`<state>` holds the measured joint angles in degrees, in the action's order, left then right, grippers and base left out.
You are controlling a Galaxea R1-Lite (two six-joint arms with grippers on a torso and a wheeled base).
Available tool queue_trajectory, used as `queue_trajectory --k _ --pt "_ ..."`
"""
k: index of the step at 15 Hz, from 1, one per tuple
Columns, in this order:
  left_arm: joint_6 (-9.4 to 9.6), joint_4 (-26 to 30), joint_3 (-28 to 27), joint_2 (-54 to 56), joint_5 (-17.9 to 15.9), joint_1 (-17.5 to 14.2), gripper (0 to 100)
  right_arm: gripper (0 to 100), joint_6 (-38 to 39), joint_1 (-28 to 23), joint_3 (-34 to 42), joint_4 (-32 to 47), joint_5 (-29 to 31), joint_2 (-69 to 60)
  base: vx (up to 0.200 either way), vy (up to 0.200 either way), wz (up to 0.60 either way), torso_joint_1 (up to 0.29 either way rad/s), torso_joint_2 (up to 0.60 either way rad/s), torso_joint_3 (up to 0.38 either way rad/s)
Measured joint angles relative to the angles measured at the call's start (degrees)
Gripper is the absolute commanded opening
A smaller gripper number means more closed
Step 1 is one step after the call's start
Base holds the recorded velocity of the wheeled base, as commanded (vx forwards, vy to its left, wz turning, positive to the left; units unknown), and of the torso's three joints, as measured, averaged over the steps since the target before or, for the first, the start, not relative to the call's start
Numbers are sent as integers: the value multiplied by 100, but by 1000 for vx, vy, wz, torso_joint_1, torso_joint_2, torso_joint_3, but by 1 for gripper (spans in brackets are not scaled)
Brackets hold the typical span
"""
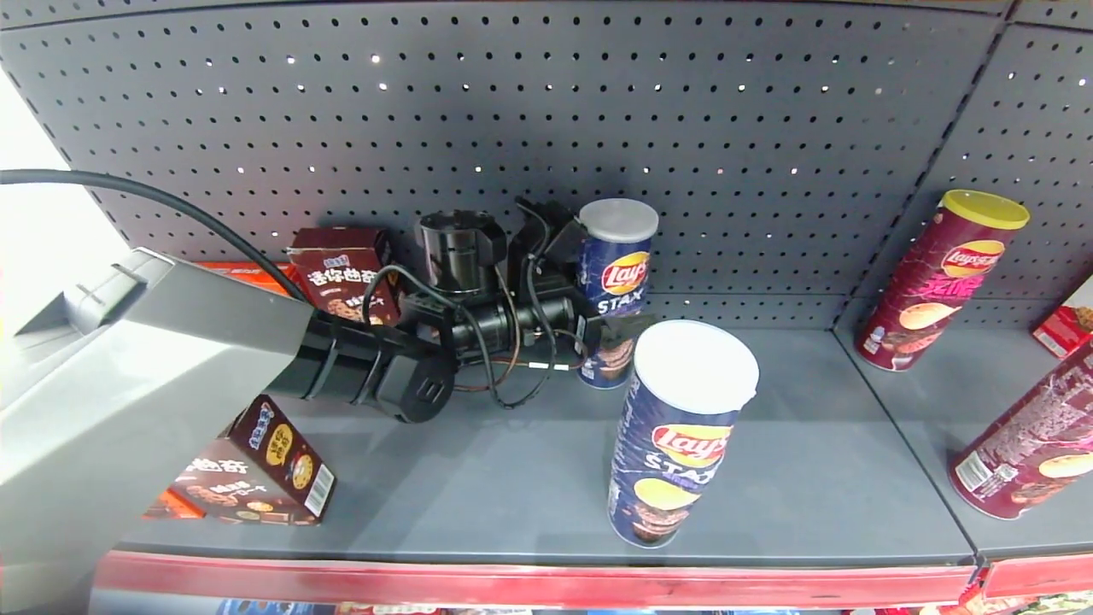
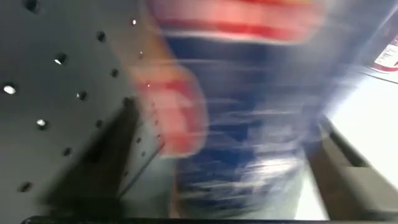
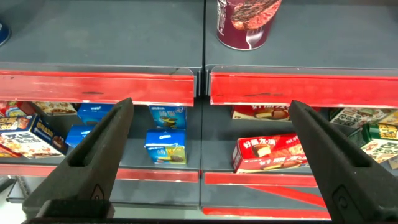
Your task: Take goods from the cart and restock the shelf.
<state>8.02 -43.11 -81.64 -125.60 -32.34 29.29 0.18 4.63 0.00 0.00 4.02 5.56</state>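
just-released thing: blue chips can (image 1: 622, 275) (image 2: 249, 124), pale plastic lid, red-and-yellow logo, chip picture low on the side; stands upright at the back of the shelf, close to the pegboard
left gripper (image 1: 598, 286): opening around the blue chips can, one finger on each side of its body; arm comes in from the left
right gripper (image 3: 211, 162): released, both fingers (image 3: 93, 168) spread wide, nothing between them; it hangs in front of the shelf edge
blue cans, count: 2. The second blue can (image 1: 680, 436) has a white lid and stands in front of the left gripper, nearer the shelf's front edge
maroon cans, count: 2. A yellow-lidded maroon can (image 1: 938, 282) stands well to the right of the left gripper, by the back panel; a front maroon can (image 1: 1029, 453) (image 3: 246, 22) is farther right still, at the front
brown cookie boxes, count: 2. A rear cookie box (image 1: 341, 273) is just behind the left arm; a front cookie box (image 1: 256, 470) is below the arm, near the edge
other: red box (image 1: 1066, 325) at the far right
surface: grey metal shelf (image 1: 478, 478) with red edge strip (image 1: 512, 585); grey pegboard (image 1: 512, 102) behind
below the right gripper: lower shelf with blue boxes (image 3: 165, 144) and a red box (image 3: 271, 153)
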Motion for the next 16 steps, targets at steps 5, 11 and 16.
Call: queue_trajectory --k 5,11,16 --pt "38 983 295 466 89 -5 100 100 -2 0 0 0 0 2 0 0 0 0 0 0" --pt "234 3383 166 1537 1787 44 100 100 0 0 0 0 0 4 0 0 0 0 0 0" --pt "656 3255 118 1670 2315 232 100 100 0 0 0 0 0 4 0 0 0 0 0 0"
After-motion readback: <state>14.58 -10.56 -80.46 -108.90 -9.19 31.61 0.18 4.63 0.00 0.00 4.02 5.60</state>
